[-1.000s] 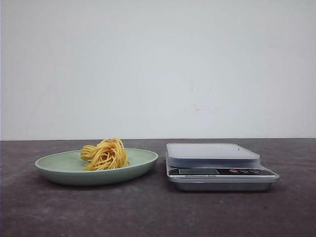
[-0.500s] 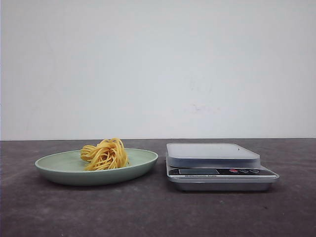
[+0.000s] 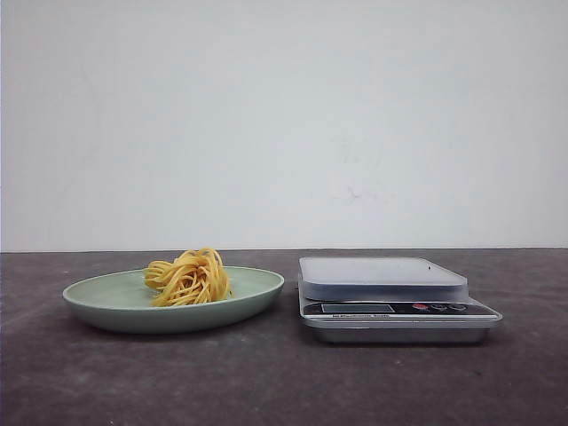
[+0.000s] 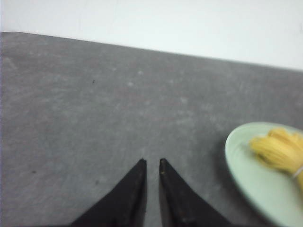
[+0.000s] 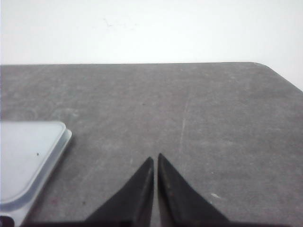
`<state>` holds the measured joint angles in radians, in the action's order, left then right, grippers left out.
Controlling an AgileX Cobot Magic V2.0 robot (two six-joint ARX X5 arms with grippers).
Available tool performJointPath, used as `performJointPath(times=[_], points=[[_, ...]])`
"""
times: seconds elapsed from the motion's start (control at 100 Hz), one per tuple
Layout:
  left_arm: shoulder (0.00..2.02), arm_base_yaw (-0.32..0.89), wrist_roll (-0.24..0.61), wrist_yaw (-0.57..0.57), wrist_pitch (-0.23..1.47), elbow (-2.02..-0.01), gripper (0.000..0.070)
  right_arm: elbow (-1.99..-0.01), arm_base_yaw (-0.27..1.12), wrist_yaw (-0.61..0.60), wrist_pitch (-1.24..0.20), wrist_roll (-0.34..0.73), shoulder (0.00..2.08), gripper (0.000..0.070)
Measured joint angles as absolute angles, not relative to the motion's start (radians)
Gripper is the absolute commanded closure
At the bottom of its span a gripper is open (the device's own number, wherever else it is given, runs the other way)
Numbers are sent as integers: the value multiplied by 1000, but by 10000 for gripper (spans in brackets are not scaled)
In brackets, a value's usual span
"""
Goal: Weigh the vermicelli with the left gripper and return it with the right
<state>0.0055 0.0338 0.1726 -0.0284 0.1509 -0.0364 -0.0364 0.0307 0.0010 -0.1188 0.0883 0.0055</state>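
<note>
- Yellow noodles, the vermicelli [image 3: 188, 277], sit in a small heap on a pale green plate [image 3: 106, 311].
- The plate is on the left part of a dark grey table [image 3: 266, 382]. A silver scale [image 3: 390, 302] sits just beside it on the right, not touching.
- Nothing is on top of the scale, so I think the weighing has not started.
- The front view shows no arms at all. Only the wrist views show the claws.
- The left gripper [image 4: 152, 163] has its two black tips almost together, with a thin gap between them. It holds nothing. It hangs above bare table, and the plate is off to one side of it.
- The right gripper [image 5: 155, 158] has its tips nearly touching too, and it holds nothing. It is over bare table near a corner of the scale.
- What could go wrong: the left claw must spread its tips first. If it comes down with them this close, it may just poke the heap and push it around the plate.
- The strands are thin and loose. A weak pinch may lift only a few and leave the others behind.
- Some strands may fall off between the plate and the scale.
- If the claw comes down too low, it may bump the plate rim and slide the plate.
</note>
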Motion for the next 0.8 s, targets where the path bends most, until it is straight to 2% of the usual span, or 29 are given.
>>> performJointPath(times=[0.17, 0.31, 0.35, 0.37, 0.41, 0.45, 0.5, 0.54, 0.58, 0.69, 0.8], points=[[64, 34, 304, -29, 138, -192, 688, -181, 31, 0, -133, 173, 21, 694], [203, 34, 328, -23, 210, -393, 678, -322, 31, 0, -217, 221, 94, 694], [252, 34, 329, -6, 236, -438, 645, -355, 31, -1, -251, 227, 118, 694], [276, 34, 328, 7, 247, -458, 607, -373, 31, -4, -269, 230, 129, 694], [319, 34, 325, 38, 268, -500, 474, -409, 31, -14, -307, 233, 150, 683], [359, 34, 319, 73, 279, -543, 320, -448, 31, -36, -336, 233, 167, 612], [402, 34, 306, 114, 289, -598, 172, -498, 31, -67, -355, 228, 185, 428], [426, 34, 300, 141, 288, -636, 141, -534, 31, -81, -355, 225, 195, 273], [439, 34, 297, 170, 282, -666, 146, -570, 31, -86, -353, 221, 199, 190], [446, 34, 290, 239, 266, -705, 160, -642, 31, -95, -352, 212, 208, 182], [479, 34, 305, 279, 264, -741, 172, -709, 31, -137, -409, 204, 248, 182]])
